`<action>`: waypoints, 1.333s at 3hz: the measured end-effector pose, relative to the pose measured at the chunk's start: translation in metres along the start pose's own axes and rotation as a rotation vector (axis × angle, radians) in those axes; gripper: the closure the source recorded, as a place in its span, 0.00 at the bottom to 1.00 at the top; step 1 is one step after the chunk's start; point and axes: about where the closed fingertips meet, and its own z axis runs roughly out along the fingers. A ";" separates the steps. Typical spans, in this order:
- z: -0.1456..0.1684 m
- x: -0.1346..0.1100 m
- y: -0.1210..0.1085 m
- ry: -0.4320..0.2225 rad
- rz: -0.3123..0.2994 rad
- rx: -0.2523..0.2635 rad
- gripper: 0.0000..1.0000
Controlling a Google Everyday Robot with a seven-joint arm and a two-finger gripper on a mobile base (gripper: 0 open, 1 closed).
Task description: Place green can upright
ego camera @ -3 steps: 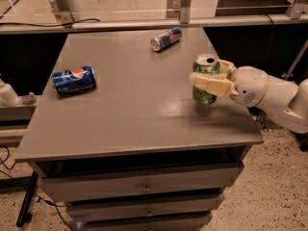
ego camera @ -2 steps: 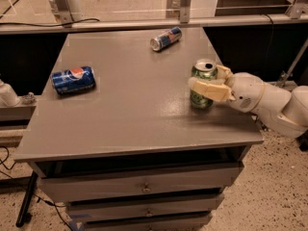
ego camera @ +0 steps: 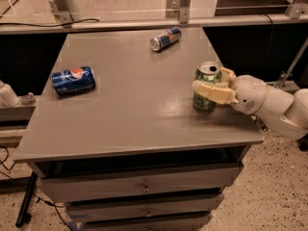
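The green can [ego camera: 206,100] stands upright on the grey table [ego camera: 134,109] near its right edge, silver top with pull tab facing up. My gripper [ego camera: 211,83] reaches in from the right on a white arm. Its cream fingers [ego camera: 211,91] are wrapped around the middle of the can, one in front and one behind, opening to release it. The can's base appears to rest on the tabletop.
A blue Pepsi can [ego camera: 73,80] lies on its side at the table's left. A slim blue-and-silver Red Bull can [ego camera: 165,38] lies on its side at the back. Drawers sit below the tabletop. A metal rail runs behind the table.
The gripper and the green can have shifted slightly down onto the table. The can stays upright between the fingers. The other cans have not moved.
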 end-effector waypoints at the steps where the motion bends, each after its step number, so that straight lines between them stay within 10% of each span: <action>1: -0.005 0.002 0.002 0.006 0.007 -0.001 0.35; 2: -0.008 0.005 0.003 0.013 0.016 0.001 0.11; 4: -0.019 -0.001 0.002 0.059 0.013 0.007 0.00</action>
